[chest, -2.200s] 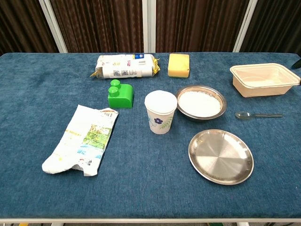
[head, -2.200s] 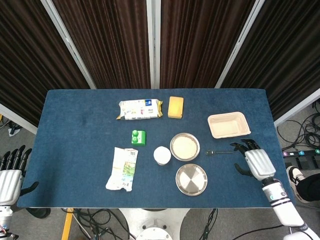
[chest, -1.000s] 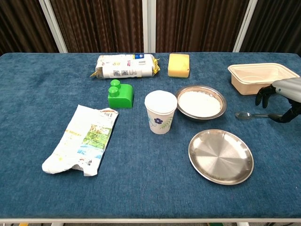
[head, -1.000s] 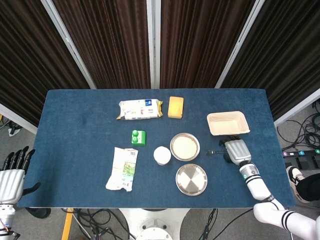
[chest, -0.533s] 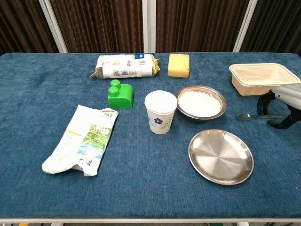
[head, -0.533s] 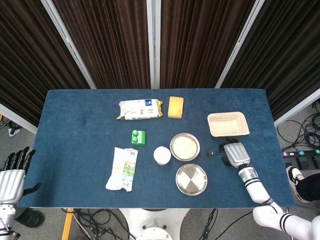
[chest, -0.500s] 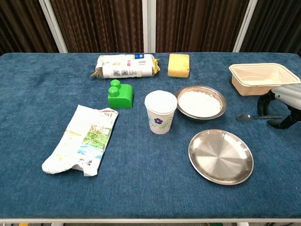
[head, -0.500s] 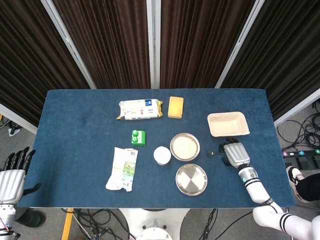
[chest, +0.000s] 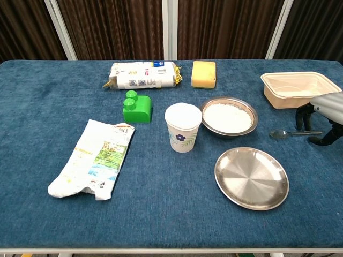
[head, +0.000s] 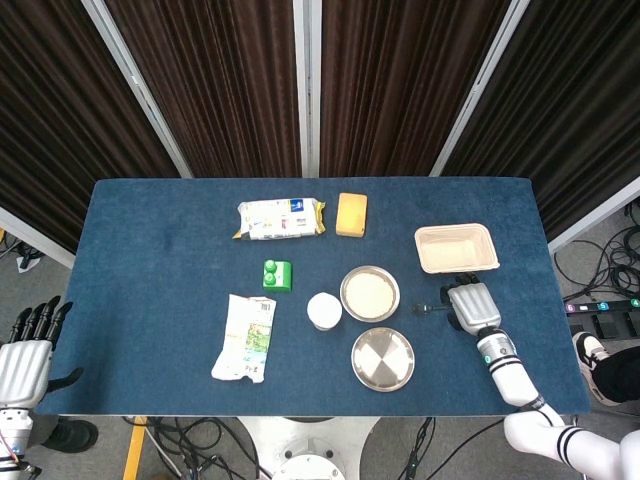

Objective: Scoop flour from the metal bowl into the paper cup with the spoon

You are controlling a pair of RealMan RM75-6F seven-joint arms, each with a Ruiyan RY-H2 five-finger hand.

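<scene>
Reaching with the right hand [chest: 326,110] over the handle end of the spoon [chest: 293,132], lying flat on the tabletop [chest: 161,214] right of the metal bowl [chest: 229,116] of flour. Fingers [chest: 303,117] curling down around the handle; whether actually pinching it yet, cannot tell. Needing a firm pinch well back on the thin handle, keeping the spoon bowl level, before lifting toward the flour. Paper cup [chest: 183,127] waiting upright just left of the bowl. Left hand [head: 22,355] idling off the tabletop edge, fingers spread, holding nothing.
</scene>
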